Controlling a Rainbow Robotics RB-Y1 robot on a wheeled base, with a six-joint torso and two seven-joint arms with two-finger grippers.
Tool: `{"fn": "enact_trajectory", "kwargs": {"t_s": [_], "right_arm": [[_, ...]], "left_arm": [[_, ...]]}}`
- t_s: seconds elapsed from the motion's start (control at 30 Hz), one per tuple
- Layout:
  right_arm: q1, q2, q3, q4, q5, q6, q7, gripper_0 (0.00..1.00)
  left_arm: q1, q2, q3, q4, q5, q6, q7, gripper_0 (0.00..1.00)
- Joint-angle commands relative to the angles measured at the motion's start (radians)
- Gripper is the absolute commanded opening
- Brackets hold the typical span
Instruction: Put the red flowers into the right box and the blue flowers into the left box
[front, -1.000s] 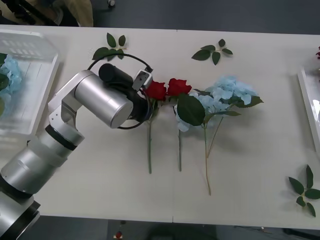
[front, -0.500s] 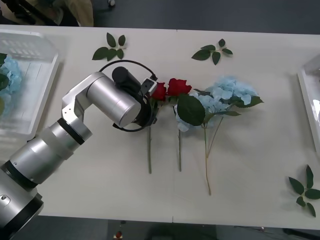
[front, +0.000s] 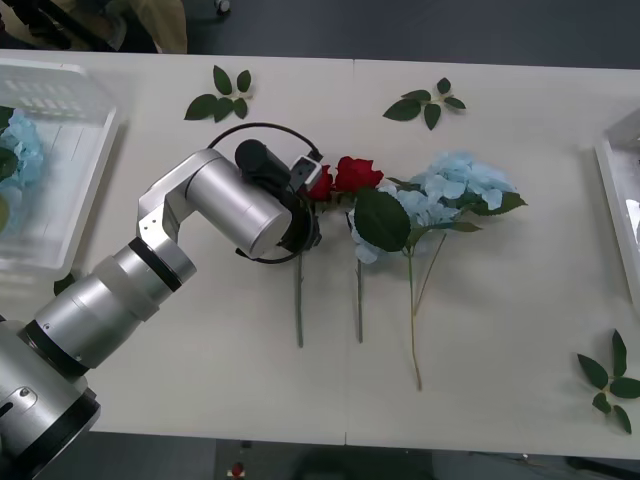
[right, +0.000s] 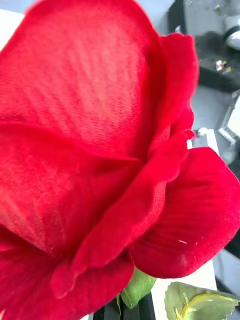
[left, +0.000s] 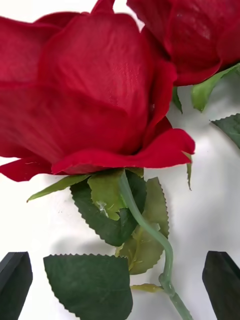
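1. The job was partly done: one blue flower already lay in the left box (front: 50, 180) at the desk's left end, and the right box (front: 622, 200) showed just its rim at the right end, with nothing in it that I could make out.
2. Left to sort, in the middle of the desk (front: 200, 350), were two red flowers (front: 357, 173) lying side by side with stems toward the robot, and just right of them the blue flowers (front: 455, 185), their stems crossing and one big dark leaf lying over the nearer cluster.
3. Loose leaf sprigs (front: 222, 93) lay scattered near the far edge and the right front corner; they were not part of the sort.
4. The left arm reached forward and to the right from the near left corner, wrist bent over the leftmost rose, hiding part of its head.
5. The left claw (left: 120, 285) was wide open, black fingertips (left: 14, 285) at both sides of the stem just below the rose head, gripping nothing yet.
6. The right claw (right: 125, 310) seemed to have a red rose close before it, above the dark finger tips; whether it held the stem I could not tell.
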Motion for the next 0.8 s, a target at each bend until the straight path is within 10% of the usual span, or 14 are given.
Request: {"fn": "enact_trajectory", "kwargs": {"t_s": [0.03, 0.43, 0.57, 0.63, 0.8], "right_arm": [[-0.011, -0.051, -0.006, 0.015, 0.029, -0.061, 0.078, 0.00], [-0.011, -0.051, 0.049, 0.054, 0.000, -0.153, 0.068, 0.00], [-0.011, -0.050, 0.049, 0.054, -0.006, -0.160, 0.069, 0.39], [-0.013, -0.051, 0.051, 0.060, -0.012, -0.160, 0.072, 0.76], [-0.011, -0.051, 0.049, 0.061, -0.027, -0.160, 0.083, 0.92]], "left_arm": [[-0.058, -0.013, -0.039, 0.019, -0.001, -0.012, 0.041, 1.00], [-0.058, -0.014, -0.060, 0.025, 0.005, -0.024, 0.041, 1.00], [-0.058, -0.019, -0.060, 0.045, 0.010, -0.037, 0.041, 1.00], [-0.058, -0.025, -0.060, 0.067, 0.013, -0.056, 0.041, 1.00], [-0.060, -0.033, -0.060, 0.090, 0.014, -0.086, 0.041, 1.00]]}}
